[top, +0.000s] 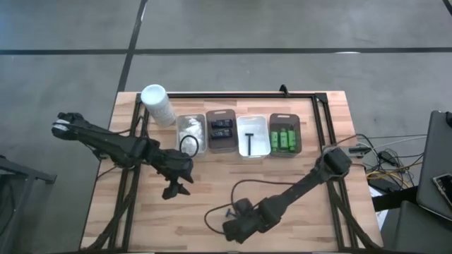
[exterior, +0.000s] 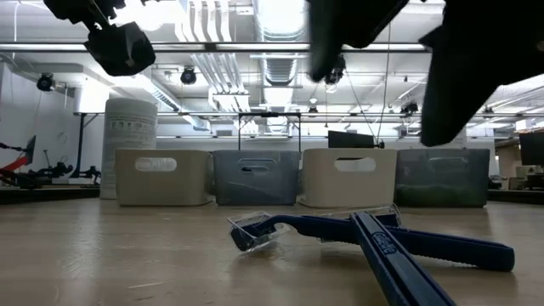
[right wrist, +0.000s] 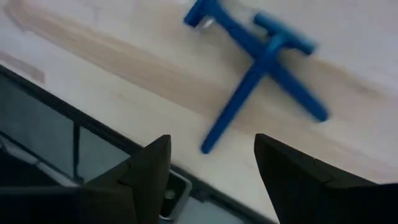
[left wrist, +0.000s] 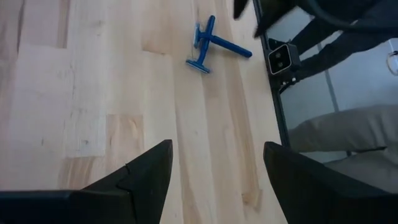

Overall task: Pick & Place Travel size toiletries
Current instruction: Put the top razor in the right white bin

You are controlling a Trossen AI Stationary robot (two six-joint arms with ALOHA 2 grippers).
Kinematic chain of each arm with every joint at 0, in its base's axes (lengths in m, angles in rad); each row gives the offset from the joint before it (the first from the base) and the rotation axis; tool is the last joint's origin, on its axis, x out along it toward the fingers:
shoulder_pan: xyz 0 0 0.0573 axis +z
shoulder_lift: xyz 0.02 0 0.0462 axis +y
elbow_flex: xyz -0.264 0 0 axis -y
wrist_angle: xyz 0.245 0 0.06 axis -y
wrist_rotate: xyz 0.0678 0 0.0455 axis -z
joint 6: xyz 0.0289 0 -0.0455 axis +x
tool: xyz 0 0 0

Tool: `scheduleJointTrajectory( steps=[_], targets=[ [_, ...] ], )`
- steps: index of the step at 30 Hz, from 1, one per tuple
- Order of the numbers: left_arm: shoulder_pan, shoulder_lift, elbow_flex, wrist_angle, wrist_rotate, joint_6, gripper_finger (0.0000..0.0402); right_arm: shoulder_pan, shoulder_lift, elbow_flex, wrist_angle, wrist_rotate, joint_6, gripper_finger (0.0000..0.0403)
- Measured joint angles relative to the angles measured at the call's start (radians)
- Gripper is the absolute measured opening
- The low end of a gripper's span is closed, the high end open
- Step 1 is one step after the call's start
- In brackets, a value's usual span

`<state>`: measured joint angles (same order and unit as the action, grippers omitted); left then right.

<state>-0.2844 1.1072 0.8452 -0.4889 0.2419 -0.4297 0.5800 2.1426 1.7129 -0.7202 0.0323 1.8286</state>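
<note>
Right claw (top: 233, 227) from above: we see it low over the table's (top: 296, 212) front edge, beside two crossed blue razors (top: 229, 210). Low view: razors (exterior: 374, 242) flat on wood. Right wrist: fingers (right wrist: 146, 165) spread wide, empty, razors (right wrist: 258, 59) just ahead. Left claw (left wrist: 217, 165) gapes, empty.

We see two dark jointed arms (top: 113, 141), black cables looped alongside, each ending in matte black wedge-shaped fingers (left wrist: 146, 177).

A grey concrete floor (top: 296, 25), crossed by dark seams, is seen around the wooden table (top: 296, 176). Overhead, bright strip lights (exterior: 280, 17) and exposed ducts (exterior: 204, 25) are hung from the ceiling. Monitors (exterior: 357, 138) are set far behind.
</note>
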Motion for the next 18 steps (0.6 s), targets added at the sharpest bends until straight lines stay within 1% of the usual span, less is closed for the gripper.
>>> scheduleJointTrajectory(
  steps=[4, 8, 12, 15, 18],
  targets=[
    [0.000, 0.000, 0.000, 0.001, -0.007, 0.019, 0.0257, 0.001, 0.090, 0.096, -0.040, -0.009, 0.067, 0.0239],
    [0.000, 0.000, 0.000, 0.001, -0.007, 0.048, 0.0257, 0.005, 0.180, 0.199, -0.166, -0.009, 0.133, 0.0249],
    [0.000, 0.000, 0.000, 0.001, -0.007, 0.048, 0.0257, 0.006, 0.258, 0.302, -0.238, -0.004, 0.139, 0.0255],
    [0.000, 0.000, 0.000, 0.000, -0.006, 0.060, 0.0257, 0.003, 0.298, 0.361, -0.259, 0.010, 0.137, 0.0255],
    [0.000, -0.001, 0.000, -0.002, -0.005, 0.063, 0.0257, 0.003, 0.325, 0.398, -0.289, 0.021, 0.158, 0.0240]
  ],
)
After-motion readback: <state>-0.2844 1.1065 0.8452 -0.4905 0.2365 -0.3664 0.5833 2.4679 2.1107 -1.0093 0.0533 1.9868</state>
